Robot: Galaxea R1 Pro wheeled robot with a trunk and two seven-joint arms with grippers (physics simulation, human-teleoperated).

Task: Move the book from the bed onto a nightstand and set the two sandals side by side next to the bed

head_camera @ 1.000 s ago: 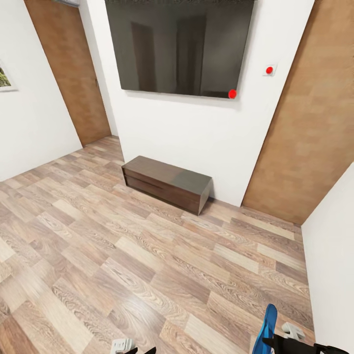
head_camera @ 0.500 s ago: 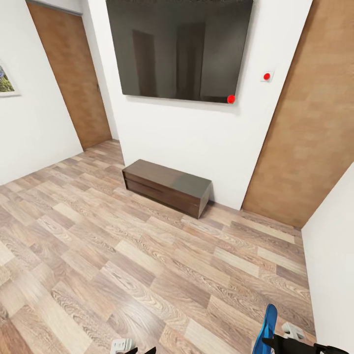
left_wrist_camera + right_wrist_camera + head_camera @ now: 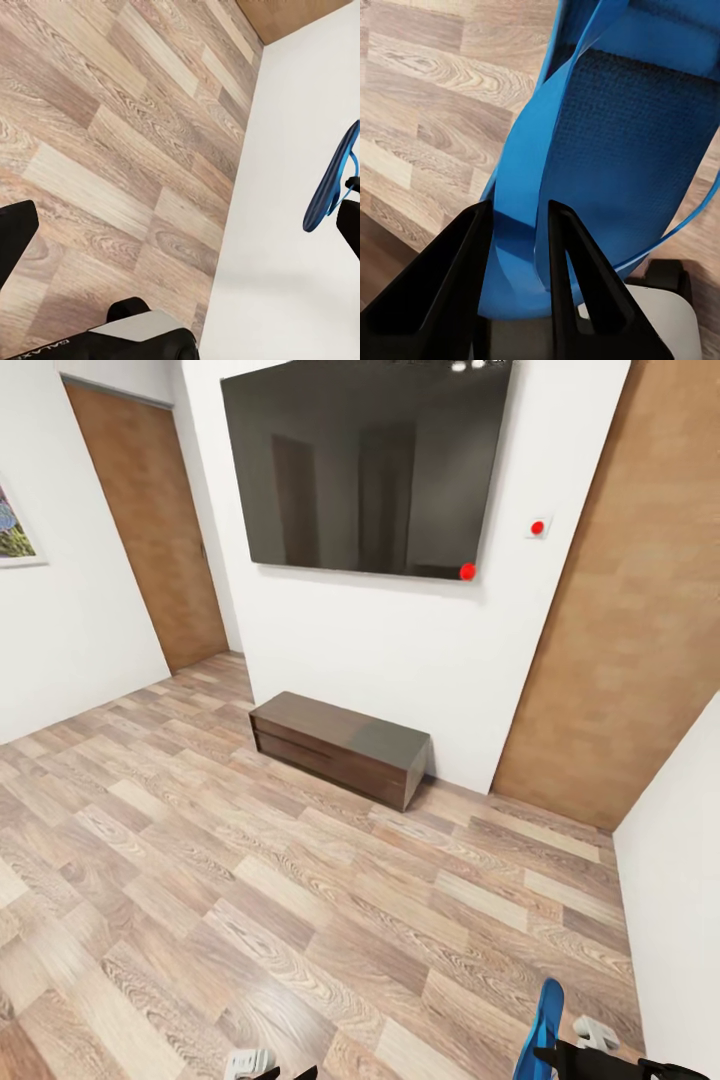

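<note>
One bright blue sandal (image 3: 541, 1028) hangs at the lower right of the head view, with my right gripper (image 3: 560, 1057) shut on it. In the right wrist view the two black fingers (image 3: 442, 289) pinch the sandal's strap (image 3: 615, 150) above the plank floor. My left gripper (image 3: 270, 1072) just shows at the lower edge of the head view. Its black fingers (image 3: 15, 232) stand far apart with nothing between them, and the sandal (image 3: 330, 187) hangs beside it. The book, the bed and the nightstand are out of view.
A long low dark-brown bench cabinet (image 3: 340, 748) stands against the white wall under a big dark screen (image 3: 365, 465). Brown doors (image 3: 150, 530) (image 3: 630, 620) flank that wall. A white wall (image 3: 680, 880) runs close on my right. Wood-plank floor (image 3: 250, 860) stretches ahead.
The whole head picture has slid down a little, so the camera has tilted up. Both grippers and the sandal keep their places in the view.
</note>
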